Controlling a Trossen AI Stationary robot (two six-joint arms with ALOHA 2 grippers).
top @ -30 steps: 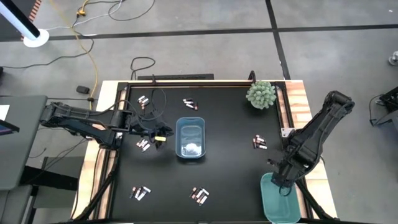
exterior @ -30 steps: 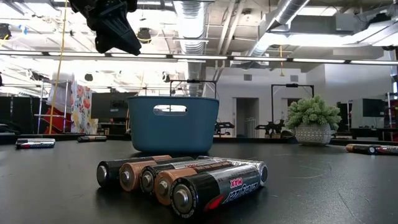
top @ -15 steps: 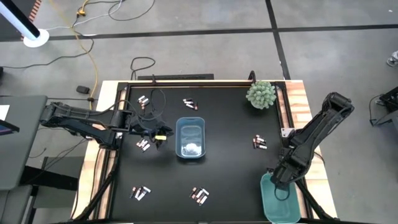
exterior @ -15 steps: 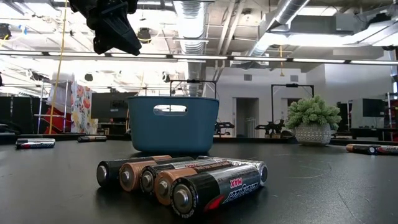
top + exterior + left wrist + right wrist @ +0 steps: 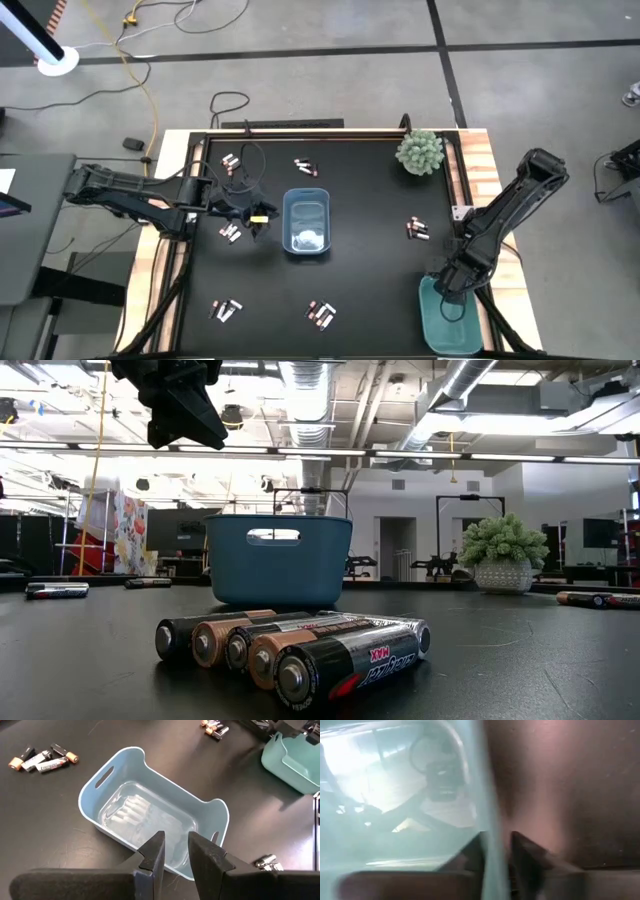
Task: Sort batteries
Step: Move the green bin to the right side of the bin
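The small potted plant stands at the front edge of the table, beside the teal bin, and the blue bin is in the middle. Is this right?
Not quite. The high view shows the potted plant near the far right corner, well away from the teal bin. The blue bin is indeed in the middle.

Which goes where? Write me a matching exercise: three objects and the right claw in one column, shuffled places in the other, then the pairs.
Things:
1. light blue plastic bin
2. teal plastic bin
3. green potted plant
4. right claw

Places, by the high view:
a. top right corner of the black table
b. middle of the table
c. astride the teal bin's wall
d. bottom right corner of the table

Pairs: 1-b, 2-d, 3-a, 4-c
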